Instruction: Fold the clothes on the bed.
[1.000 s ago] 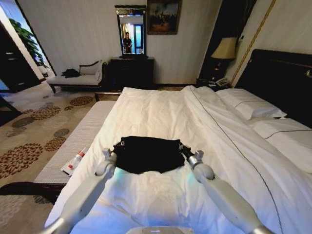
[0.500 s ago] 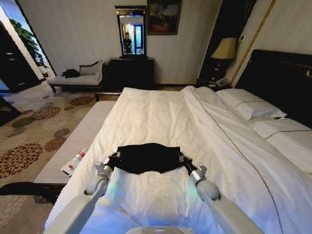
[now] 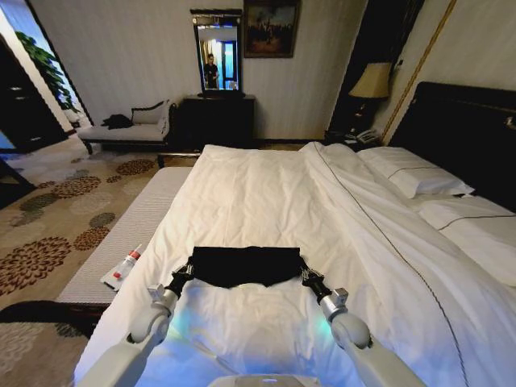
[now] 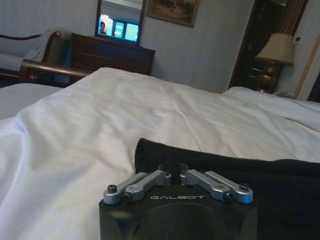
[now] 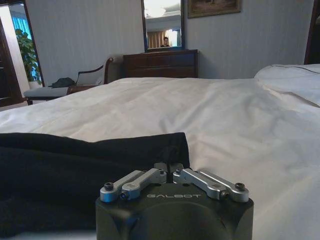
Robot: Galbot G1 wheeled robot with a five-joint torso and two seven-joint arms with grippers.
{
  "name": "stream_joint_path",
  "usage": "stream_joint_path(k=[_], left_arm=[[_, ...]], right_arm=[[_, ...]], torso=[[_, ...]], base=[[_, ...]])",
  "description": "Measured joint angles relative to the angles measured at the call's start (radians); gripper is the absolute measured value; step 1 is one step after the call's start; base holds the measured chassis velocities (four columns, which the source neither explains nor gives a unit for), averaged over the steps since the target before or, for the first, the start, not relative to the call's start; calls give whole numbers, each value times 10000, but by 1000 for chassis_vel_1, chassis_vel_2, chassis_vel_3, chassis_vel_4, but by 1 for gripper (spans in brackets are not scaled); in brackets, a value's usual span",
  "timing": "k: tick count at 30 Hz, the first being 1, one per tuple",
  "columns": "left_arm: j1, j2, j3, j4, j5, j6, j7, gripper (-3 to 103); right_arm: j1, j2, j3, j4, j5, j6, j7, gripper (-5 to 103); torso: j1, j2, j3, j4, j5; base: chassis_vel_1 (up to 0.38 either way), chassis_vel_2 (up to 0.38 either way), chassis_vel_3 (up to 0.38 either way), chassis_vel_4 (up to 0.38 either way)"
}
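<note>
The black T-shirt (image 3: 245, 265) lies folded into a low, wide band across the near part of the bed (image 3: 266, 185), on the white duvet (image 3: 258, 322), well short of the pillows (image 3: 415, 179) at the far right by the dark headboard (image 3: 468, 129). The left gripper (image 3: 186, 270) sits at the shirt's near-left corner and the right gripper (image 3: 305, 273) at its near-right corner, so the garment stretches between the two claws, its far edge straight and its near edge sagging a little toward the robot. In the left wrist view the left gripper (image 4: 174, 174) has its fingers drawn together, pinching a fold of the black cloth (image 4: 240, 185) at the corner, with the rest of the shirt running off to one side over the duvet (image 4: 100, 125). In the right wrist view the right gripper (image 5: 169, 169) is likewise closed narrow on the shirt's corner (image 5: 75, 170), the dark fabric spreading away from it over the white cover (image 5: 225, 120). Both arms reach forward from the near edge, low over the bedding. On the grey bench (image 3: 121, 242) along the bed's left side lies a small tube (image 3: 125, 264), well apart from the shirt.
</note>
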Motion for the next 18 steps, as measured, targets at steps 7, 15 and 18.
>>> stream_joint_path(k=[7,15,18], left_arm=[[136,88,18,-67,393,59,-145,2],[983,326,-279,-971,1065,190,-312,19],[1273,318,-504,-1255,1217,186,-313,24]], right_arm=[[-267,-14,9,192,-203,29,-136,1],[-912,-50,314,669,-444,138,-323,28],[-1195,-70,517,921,-508,198,-376,38]], torso=[[0,0,0,0,0],[0,0,0,1,-1],[-1,0,0,1,1]], base=[[0,0,0,0],[0,0,0,0],[0,0,0,0]])
